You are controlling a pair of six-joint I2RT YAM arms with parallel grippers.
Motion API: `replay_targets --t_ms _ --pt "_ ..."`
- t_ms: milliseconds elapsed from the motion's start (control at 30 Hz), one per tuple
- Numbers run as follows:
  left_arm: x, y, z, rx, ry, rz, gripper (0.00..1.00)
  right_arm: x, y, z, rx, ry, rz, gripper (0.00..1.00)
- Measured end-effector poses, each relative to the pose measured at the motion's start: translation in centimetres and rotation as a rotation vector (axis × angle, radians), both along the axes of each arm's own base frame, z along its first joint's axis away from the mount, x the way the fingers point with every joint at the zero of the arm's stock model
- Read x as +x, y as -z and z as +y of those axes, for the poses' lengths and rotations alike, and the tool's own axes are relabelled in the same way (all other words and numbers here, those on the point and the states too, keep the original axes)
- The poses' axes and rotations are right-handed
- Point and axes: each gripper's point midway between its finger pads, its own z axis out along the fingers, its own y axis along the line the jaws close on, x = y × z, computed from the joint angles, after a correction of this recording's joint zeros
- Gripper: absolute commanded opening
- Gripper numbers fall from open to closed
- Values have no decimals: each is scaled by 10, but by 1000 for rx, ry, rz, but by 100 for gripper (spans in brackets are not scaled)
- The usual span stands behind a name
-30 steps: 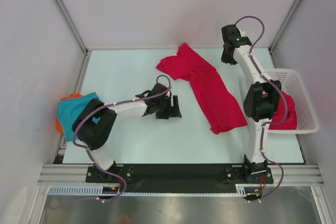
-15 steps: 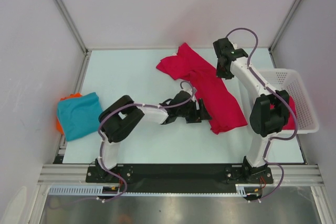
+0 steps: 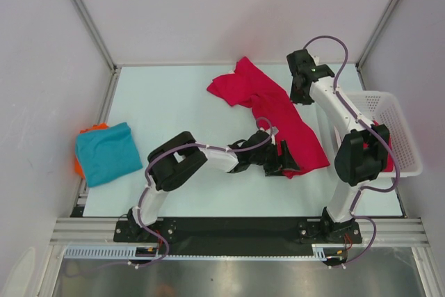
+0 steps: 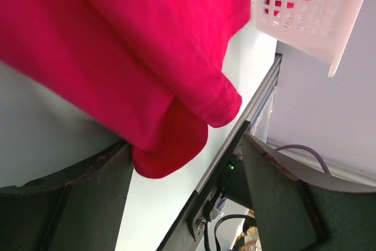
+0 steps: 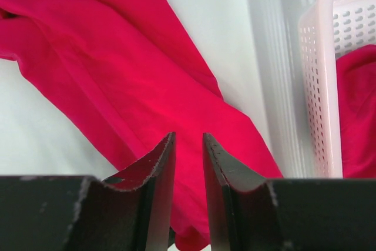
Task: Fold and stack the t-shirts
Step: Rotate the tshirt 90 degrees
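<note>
shirt: long crimson cloth t-shirt (image 3: 278, 113), lying diagonal, table (image 3: 174, 102) far edge to near-right corner
left gripper (image 3: 286, 161): nearer, wide open, near hem corner dead ahead
right gripper (image 5: 188, 136): barely parted, empty, hovering above

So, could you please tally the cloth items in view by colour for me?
Crimson t-shirts: 2 (one spread out, one in the white basket)
Teal t-shirt: 1
Orange cloth, showing from under the teal one: 1
Total: 4
</note>
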Motion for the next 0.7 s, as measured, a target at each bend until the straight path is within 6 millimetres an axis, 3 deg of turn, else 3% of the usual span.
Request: replay_targets --t_ms 267,367,400,500,700 --pt "-7 0 -21 -9 21 19 75 -9 -7 -5 -12 -10 -1 30" --pt "-7 1 -21 4 21 24 55 -11 -11 -7 -11 -10 -9 29" --pt "-8 3 -20 12 20 27 37 -12 -11 -8 -11 -9 -9 30" --pt "-9 8 -17 37 15 35 0 -14 -8 -9 -13 -7 -2 29" --pt "-8 19 -18 70 19 37 0 -22 -1 -13 -19 -4 22 29"
